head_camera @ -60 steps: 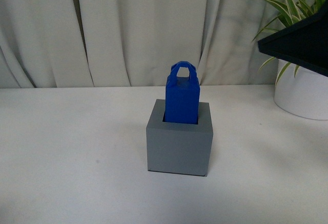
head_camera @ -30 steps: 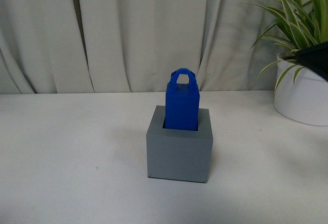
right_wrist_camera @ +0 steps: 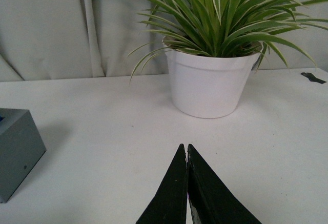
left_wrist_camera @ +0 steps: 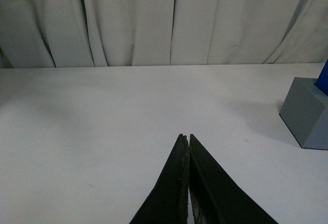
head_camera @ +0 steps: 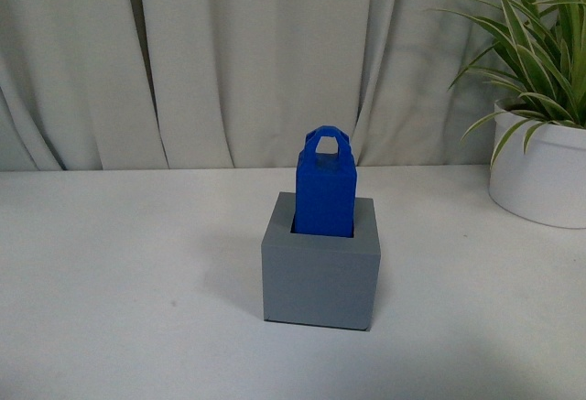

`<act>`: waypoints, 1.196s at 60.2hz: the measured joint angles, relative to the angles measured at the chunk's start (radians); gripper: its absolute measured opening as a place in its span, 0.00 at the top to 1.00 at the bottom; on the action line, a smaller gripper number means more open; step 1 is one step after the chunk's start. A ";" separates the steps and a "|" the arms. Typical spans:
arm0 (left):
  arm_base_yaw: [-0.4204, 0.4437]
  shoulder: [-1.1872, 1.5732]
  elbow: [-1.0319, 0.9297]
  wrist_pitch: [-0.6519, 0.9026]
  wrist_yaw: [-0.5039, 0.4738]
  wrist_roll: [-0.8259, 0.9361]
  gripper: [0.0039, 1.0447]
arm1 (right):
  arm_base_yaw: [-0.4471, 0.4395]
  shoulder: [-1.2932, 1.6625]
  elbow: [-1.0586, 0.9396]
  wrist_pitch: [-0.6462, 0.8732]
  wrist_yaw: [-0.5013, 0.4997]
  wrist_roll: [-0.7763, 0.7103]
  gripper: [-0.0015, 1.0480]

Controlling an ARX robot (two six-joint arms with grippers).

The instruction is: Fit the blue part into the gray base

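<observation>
We see the bright blue plastic block standing upright in the matte gray plastic cube, table centre; looks inserted. Left gripper and right gripper jaws pressed together, empty, cube at 3 and 9 o'clock of them

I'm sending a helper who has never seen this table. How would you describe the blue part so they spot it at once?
On the white table, before the curtain, sits a gray base, left of the potted plant. The blue part stands upright in its top hole, the only bright blue thing, with a small loop handle.

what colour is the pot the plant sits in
White, plain; the pot shows best in the right wrist view.
</observation>
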 joint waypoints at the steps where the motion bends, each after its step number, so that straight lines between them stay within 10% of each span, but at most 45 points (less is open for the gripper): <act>1: 0.000 0.000 0.000 0.000 0.000 0.000 0.96 | 0.000 -0.005 -0.003 -0.002 -0.002 0.000 0.99; 72: 0.000 0.000 0.000 0.000 0.000 0.000 0.96 | -0.001 -0.569 -0.130 -0.423 -0.009 0.000 0.99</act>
